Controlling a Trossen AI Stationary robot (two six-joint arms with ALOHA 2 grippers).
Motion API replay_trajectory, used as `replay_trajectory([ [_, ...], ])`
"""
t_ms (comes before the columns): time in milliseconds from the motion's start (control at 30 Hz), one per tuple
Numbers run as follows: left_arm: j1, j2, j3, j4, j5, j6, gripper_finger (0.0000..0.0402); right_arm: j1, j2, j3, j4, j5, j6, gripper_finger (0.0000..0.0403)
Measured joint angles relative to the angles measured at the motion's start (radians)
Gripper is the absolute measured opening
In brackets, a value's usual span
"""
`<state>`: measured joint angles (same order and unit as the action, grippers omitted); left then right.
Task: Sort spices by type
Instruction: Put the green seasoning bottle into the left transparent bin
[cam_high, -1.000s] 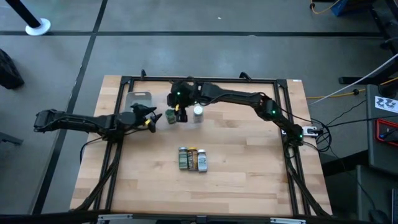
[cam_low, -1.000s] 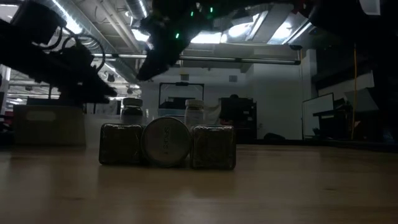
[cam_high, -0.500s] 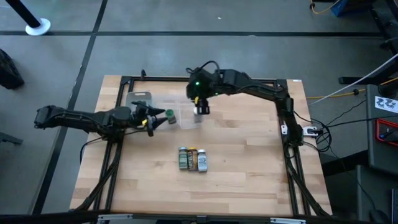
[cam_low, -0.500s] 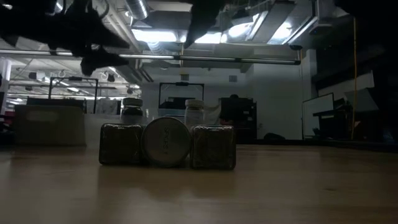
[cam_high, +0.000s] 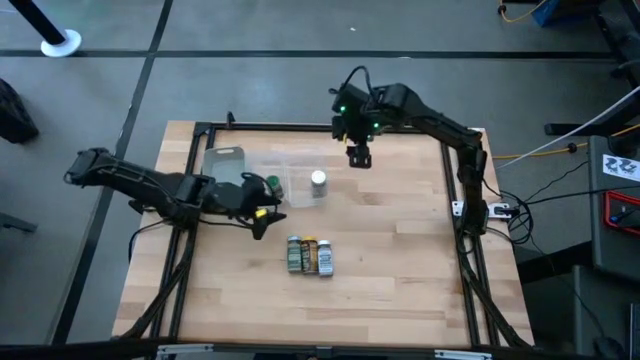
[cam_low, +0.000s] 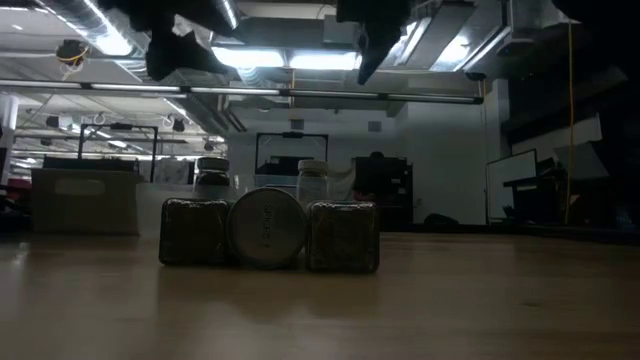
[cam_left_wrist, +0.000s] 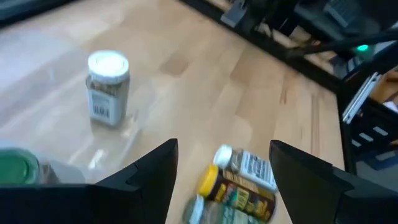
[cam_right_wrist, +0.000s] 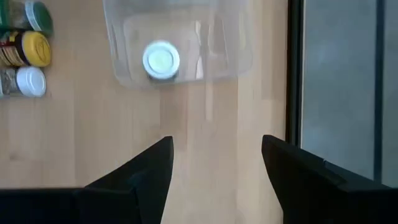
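Observation:
Three spice jars (cam_high: 308, 255) lie side by side mid-table: green-, yellow- and white-lidded. In the low view this row (cam_low: 268, 230) is nearest the camera. A white-lidded jar (cam_high: 318, 181) stands upright inside a clear plastic container (cam_right_wrist: 186, 56). A green-lidded jar (cam_high: 270, 183) stands upright just to its left. My left gripper (cam_high: 262, 215) is open and hovers between the green-lidded jar and the lying row (cam_left_wrist: 239, 183). My right gripper (cam_high: 358, 155) is open, raised over the far part of the table, right of the white-lidded jar (cam_right_wrist: 161, 60).
A grey container (cam_high: 225, 160) sits toward the far left of the table. A black frame (cam_high: 330, 128) runs along the far edge and both sides. Bare wood (cam_high: 400, 230) lies right of the jars and toward the near edge.
My right gripper has drawn away from the spot above the upright jars, toward the table's far right, leaving the white-lidded jar standing in its container. My left gripper has swung from beside the green-lidded jar toward the near edge and the lying row. The jars have stayed put.

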<state>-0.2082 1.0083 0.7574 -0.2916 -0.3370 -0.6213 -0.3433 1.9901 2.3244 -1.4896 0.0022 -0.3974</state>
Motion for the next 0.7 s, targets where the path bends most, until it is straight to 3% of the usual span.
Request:
replay_trajectory([
  [200,-0.040,0.127,0.160,-0.176,0.025,-0.152,0.0237,-0.077,-0.006,0.000,-0.058,-0.041,-0.001,0.0246],
  [367,-0.072,0.237,0.254,-0.339,0.129,-0.394,0.0237,-0.144,-0.009,-0.028,-0.074,-0.141,-0.024,0.0246],
  [533,-0.106,0.328,0.273,-0.410,0.241,-0.672,0.0237,-0.192,-0.011,-0.099,-0.081,-0.250,-0.039,0.0246],
  [700,-0.139,0.431,0.273,-0.387,0.308,-0.921,0.0237,-0.201,-0.012,-0.210,-0.059,-0.288,-0.088,0.0246],
])
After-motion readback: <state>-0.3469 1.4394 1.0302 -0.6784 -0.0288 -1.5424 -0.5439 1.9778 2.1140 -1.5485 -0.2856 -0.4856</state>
